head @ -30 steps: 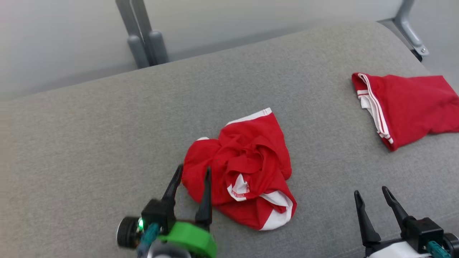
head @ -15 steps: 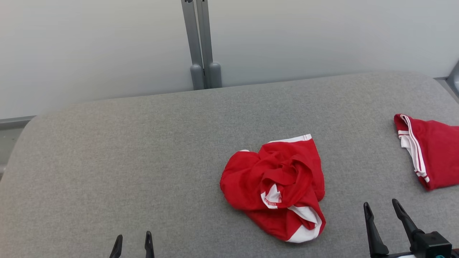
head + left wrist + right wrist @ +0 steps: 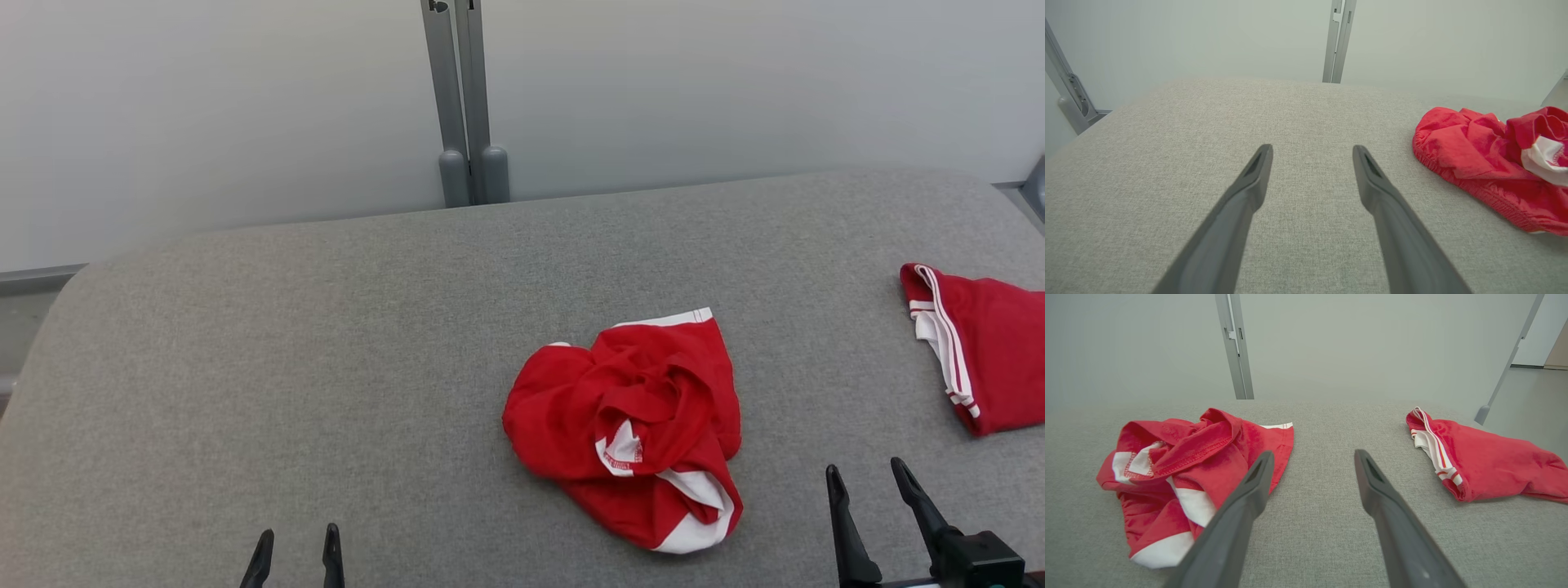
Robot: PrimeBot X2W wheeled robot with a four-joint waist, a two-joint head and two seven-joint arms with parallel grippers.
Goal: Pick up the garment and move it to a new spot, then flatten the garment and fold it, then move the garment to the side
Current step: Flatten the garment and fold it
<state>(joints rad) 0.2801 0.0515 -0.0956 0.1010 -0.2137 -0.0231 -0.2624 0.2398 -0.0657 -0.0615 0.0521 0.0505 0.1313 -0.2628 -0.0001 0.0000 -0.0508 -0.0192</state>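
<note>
Head view: a grey padded table (image 3: 326, 367) with rounded far corners stands before a pale wall, and a grey metal post (image 3: 461, 98) rises behind its far edge. The garment (image 3: 624, 433), red with white trim, lies crumpled in a loose heap a little right of the table's middle, nearer the near edge than the far one. A second red garment (image 3: 980, 351) with white striped trim lies flatter at the table's right edge, well apart from the first. The left gripper (image 3: 299, 531) shows its two dark fingertips at the near edge, left of the heap and clear of it, parted and empty. The right gripper (image 3: 864, 465) stands at the near edge between the two garments, touching neither, its fingers spread and holding nothing. Left wrist view: the left gripper (image 3: 1312, 147) points across bare grey fabric towards the far edge and the post (image 3: 1338, 41). Its jaws are wide, with nothing between them. The garment (image 3: 1474, 155) lies off to the right, showing a gathered red hem and a patch of white. Right wrist view: the right gripper (image 3: 1313, 452) is likewise wide and empty above the table. The garment (image 3: 1200, 457) lies to the left of the fingers, a creased mound with white bands along its near side. One finger crosses in front of it, and contact cannot be judged here. The second red garment (image 3: 1486, 465) lies to the right, near the table's far right corner.
</note>
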